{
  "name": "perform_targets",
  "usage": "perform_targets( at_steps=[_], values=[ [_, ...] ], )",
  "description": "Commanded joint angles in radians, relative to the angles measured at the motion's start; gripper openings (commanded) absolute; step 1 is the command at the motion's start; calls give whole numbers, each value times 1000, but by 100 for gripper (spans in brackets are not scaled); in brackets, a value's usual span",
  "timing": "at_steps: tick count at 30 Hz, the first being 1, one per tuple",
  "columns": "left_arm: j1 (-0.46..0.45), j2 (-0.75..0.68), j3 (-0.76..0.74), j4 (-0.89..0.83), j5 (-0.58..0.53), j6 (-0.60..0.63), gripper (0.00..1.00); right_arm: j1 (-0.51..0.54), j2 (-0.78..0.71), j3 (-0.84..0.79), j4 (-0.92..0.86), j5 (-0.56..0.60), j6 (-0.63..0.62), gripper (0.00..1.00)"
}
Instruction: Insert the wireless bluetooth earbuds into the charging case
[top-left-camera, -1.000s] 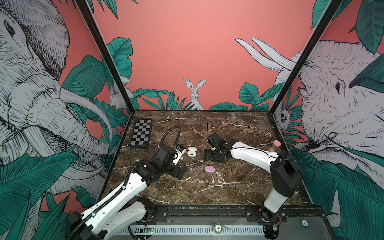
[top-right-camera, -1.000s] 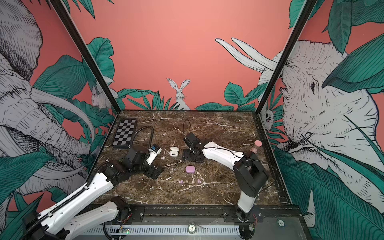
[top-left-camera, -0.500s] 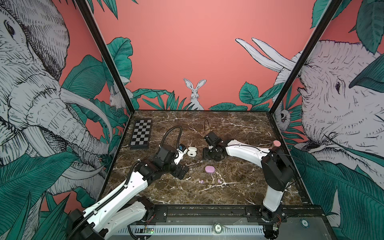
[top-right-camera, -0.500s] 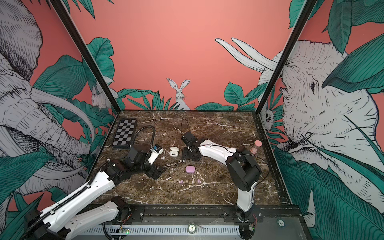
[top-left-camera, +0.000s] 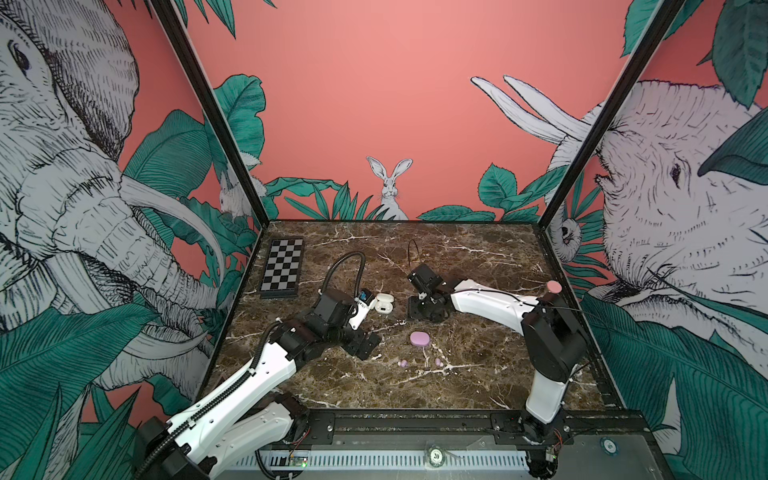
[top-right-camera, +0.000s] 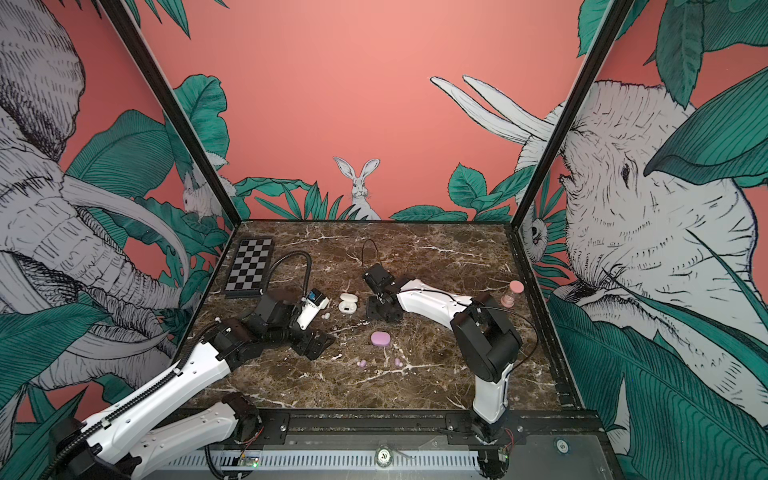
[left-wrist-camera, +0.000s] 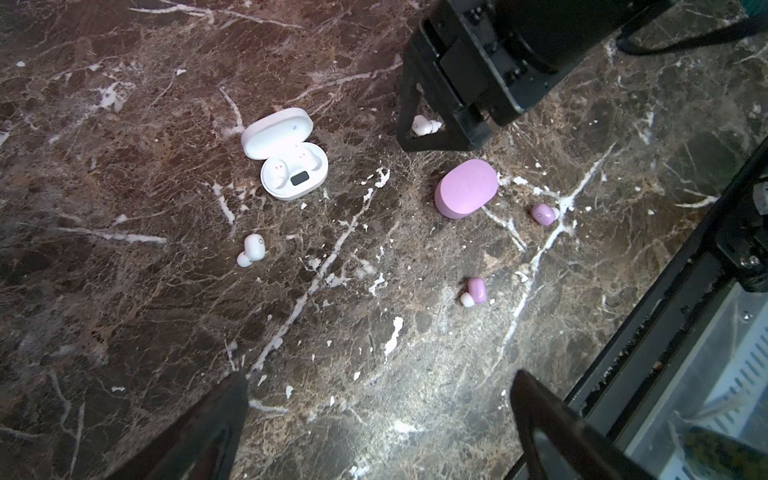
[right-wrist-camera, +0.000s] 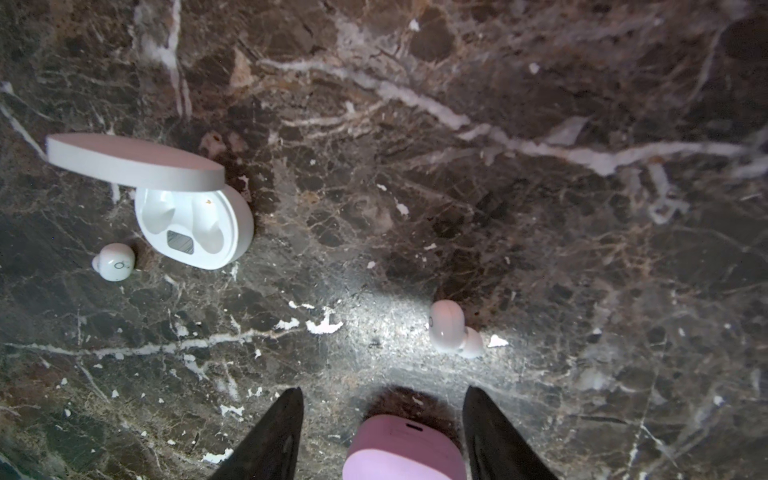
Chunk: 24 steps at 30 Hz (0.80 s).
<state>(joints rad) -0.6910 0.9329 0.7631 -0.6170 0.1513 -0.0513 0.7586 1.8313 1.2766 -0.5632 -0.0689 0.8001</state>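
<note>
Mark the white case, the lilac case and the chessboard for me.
White case (left-wrist-camera: 291, 166): left wrist view, base between the sockets.
Lilac case (left-wrist-camera: 466, 189): left wrist view, top of the closed lid.
Chessboard (top-left-camera: 283, 266): a top view, centre of the board.

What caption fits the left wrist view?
Open white case with empty wells, shut lilac case, four loose earbuds on marble; right gripper poised near one white bud.
</note>
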Motion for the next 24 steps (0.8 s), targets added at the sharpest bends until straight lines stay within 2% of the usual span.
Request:
perform_targets(
  at_steps=[1,14,16,24],
  values=[
    [-4,3,-13,11,12,5,99,-5,10,17,-27,41,-18,60],
    [-4,-7,-13,8,-14,14,99,-6,45,29,-26,36,-48,54],
    [-33,-9,-15,9,-11,13,99,-5,49,59,-23,36,-52,54],
    [-42,5,-19,14,20,10,99,-13,62,78,-45,75,-66,53]
  ],
)
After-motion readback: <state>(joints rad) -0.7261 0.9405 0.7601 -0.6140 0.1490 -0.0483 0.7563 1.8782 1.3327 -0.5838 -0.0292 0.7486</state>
